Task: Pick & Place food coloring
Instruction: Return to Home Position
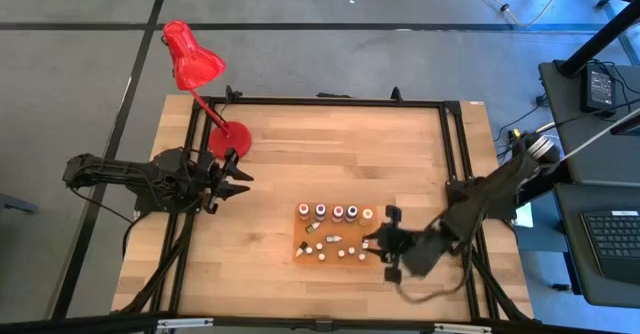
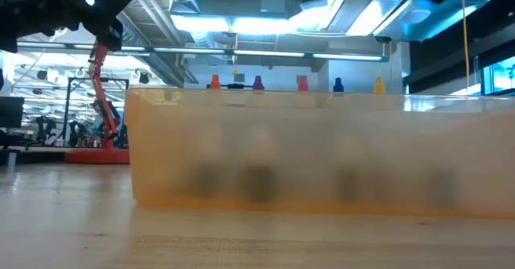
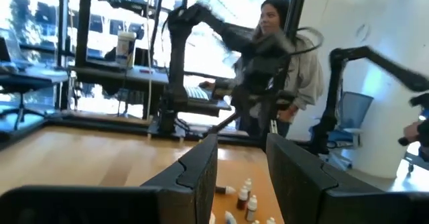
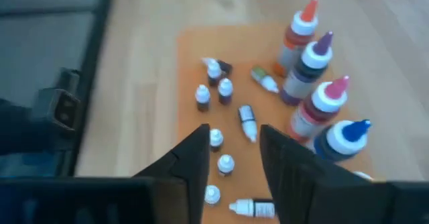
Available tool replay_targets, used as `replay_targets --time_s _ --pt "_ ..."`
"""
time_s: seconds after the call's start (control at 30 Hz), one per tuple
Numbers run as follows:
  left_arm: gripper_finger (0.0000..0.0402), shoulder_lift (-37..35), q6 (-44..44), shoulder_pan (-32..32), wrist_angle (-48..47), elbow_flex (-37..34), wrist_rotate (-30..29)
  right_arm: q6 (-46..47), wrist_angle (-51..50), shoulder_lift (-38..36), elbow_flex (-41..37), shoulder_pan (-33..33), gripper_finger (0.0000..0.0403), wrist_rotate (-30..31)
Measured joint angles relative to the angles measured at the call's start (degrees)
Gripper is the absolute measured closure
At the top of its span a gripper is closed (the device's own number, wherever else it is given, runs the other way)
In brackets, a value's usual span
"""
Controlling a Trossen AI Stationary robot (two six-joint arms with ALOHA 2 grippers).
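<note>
Empty right jaws, parted, raised just off the right end of the orange bin (image 1: 300,230). In the bin sits the food coloring (image 1: 338,213): tall bottles (image 4: 310,66) upright in a row along one long side, with orange, purple, pink and blue tips, and small white-capped droppers (image 4: 225,90) scattered beside them, some upright, some lying flat. Empty left jaws, parted, at the left edge of the counter (image 1: 330,144), near the base of the red desk lamp (image 1: 195,62), well apart from the bin. A person (image 3: 295,56) is in the room beyond.

dark jointed arms (image 1: 130,179), black angular fingers (image 4: 192,162)
</note>
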Motion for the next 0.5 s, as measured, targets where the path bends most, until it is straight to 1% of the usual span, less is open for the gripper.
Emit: replay_targets --time_s 0.1,0.17,0.27,0.4,0.5 --pt "0.0277 -1.41 0.48 0.00 -0.45 0.00 -0.25 -7.23 13.63 -8.12 -11.69 -2.88 0.0271 -5.35" --pt "0.0279 -2.49 1.39 0.00 -1.83 0.00 -0.28 -12.34 22.23 -13.70 -18.95 -4.94 0.0271 -7.69" --pt "0.0279 -4.20 1.39 0.04 -3.83 0.00 -0.90 -17.58 32.51 -21.88 -29.78 -8.38 0.0271 -11.21" --pt "0.0277 -6.98 1.48 0.04 -6.32 0.00 -2.35 -20.32 43.41 -31.85 -41.78 -12.92 0.0271 -16.93" --pt "0.0278 -8.99 2.27 0.04 -8.89 0.00 -4.27 -21.95 46.31 -37.86 -47.30 -15.86 0.0271 -20.71"
